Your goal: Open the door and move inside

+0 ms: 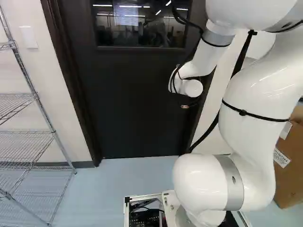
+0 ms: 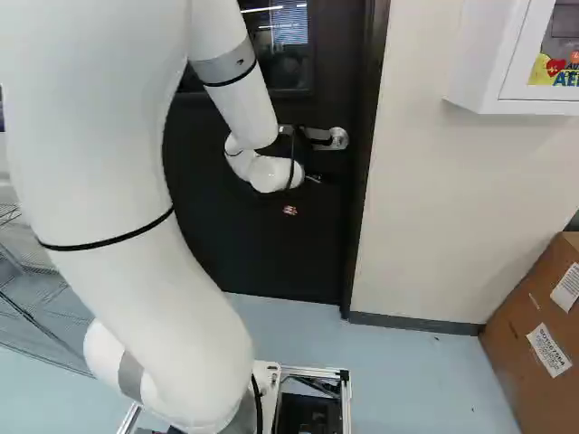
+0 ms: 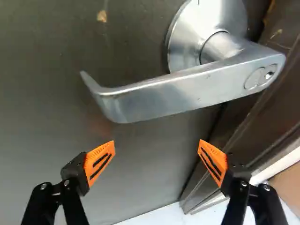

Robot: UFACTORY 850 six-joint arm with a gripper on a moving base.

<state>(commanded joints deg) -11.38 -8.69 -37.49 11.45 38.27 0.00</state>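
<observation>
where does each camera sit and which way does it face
left base view: behind the arm, to its left, facing ahead and down at the door; arm at right
right base view: behind, to its right, same heading; arm at left
wrist view: on the wrist, facing the lever handle; open gripper shows
base views share door, cardboard box

Count, whole scene: one door (image 1: 123, 104) on the far side, with one window (image 1: 142, 43) and one lever handle (image 3: 178, 91). Left: one wire shelving rack (image 1: 40, 111), one wall plate (image 1: 28, 38). Right: one wall cabinet (image 2: 488, 63), one cardboard box (image 2: 511, 380) bearing two labels (image 2: 548, 351). Near: one robot arm (image 1: 255, 94); orange-padded fingers (image 3: 100, 161), two.
</observation>
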